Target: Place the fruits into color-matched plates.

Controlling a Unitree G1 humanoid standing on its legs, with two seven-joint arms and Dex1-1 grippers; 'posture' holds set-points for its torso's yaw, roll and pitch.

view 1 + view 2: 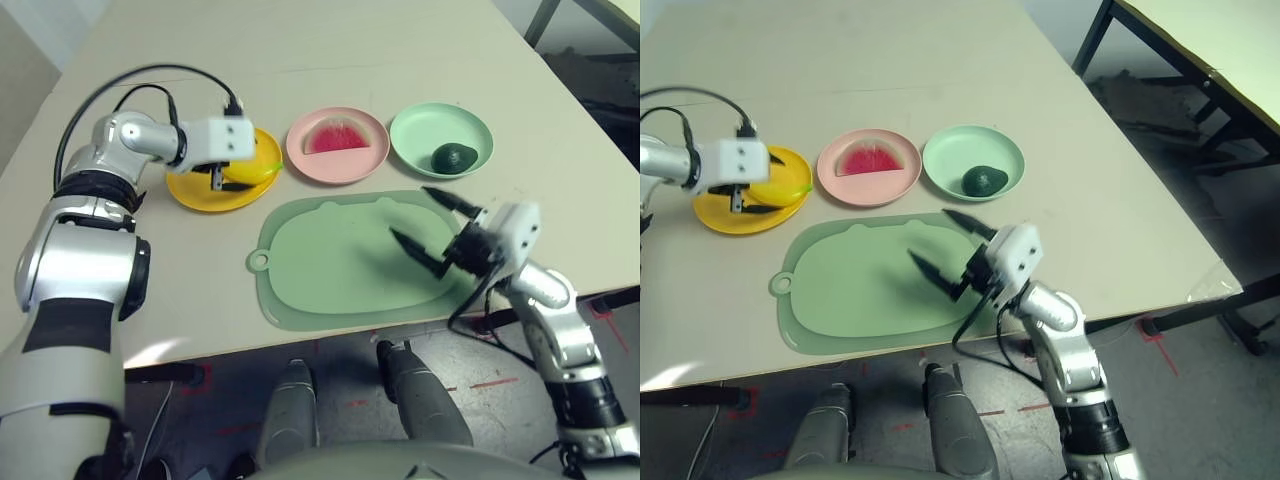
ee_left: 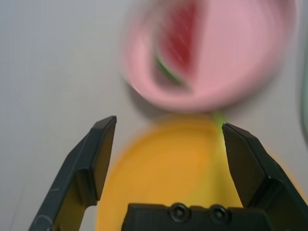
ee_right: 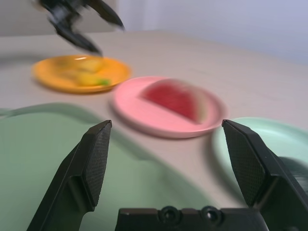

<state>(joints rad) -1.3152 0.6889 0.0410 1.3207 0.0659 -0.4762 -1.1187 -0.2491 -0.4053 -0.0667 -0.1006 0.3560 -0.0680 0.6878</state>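
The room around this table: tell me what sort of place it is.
Probably a lab or test workshop. A plain beige table holds toy fruit on plastic plates, red tape marks cross the grey floor, and a second metal-legged table stands nearby.

The left gripper [image 1: 222, 178] covers part of the banana [image 1: 252, 172] on the orange-yellow plate [image 1: 200, 195], so the fruit's near end is hidden. In the left wrist view the pink plate [image 2: 240, 57] and watermelon wedge [image 2: 180, 45] are blurred, the plate cut by the frame edge. In the right wrist view a dark shape on the mint green plate [image 3: 284, 139], probably the avocado [image 3: 294, 169], is cut off.
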